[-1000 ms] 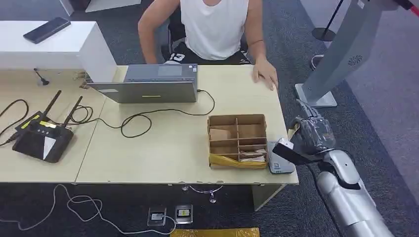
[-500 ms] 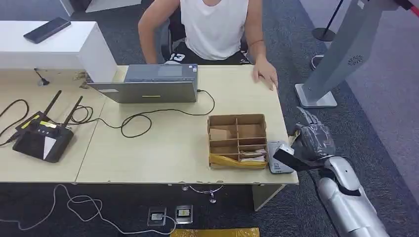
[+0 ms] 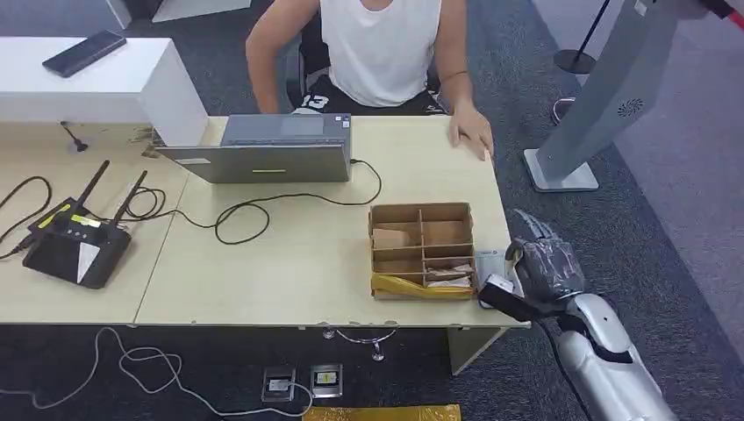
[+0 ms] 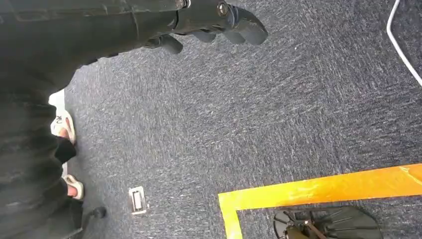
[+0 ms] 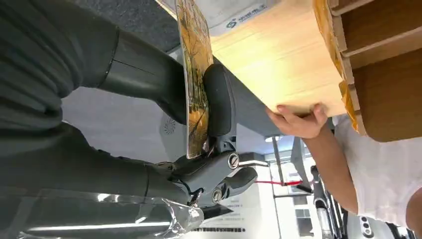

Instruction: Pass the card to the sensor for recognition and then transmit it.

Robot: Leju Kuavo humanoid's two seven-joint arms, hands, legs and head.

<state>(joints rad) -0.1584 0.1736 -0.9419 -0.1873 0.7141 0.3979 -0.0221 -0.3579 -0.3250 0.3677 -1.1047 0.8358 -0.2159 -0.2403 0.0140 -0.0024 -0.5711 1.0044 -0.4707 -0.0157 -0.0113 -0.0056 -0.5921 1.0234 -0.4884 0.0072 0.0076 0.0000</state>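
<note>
Going left to right: left hand hangs over the carpet, fingers curled, holding nothing, way out of this. Cardboard box sits at the desk's front right corner, the grey sensor just beside it on the right edge. Right hand pinches the card on edge, hovering right over the sensor, so I'd guess it's the scan step.
</note>
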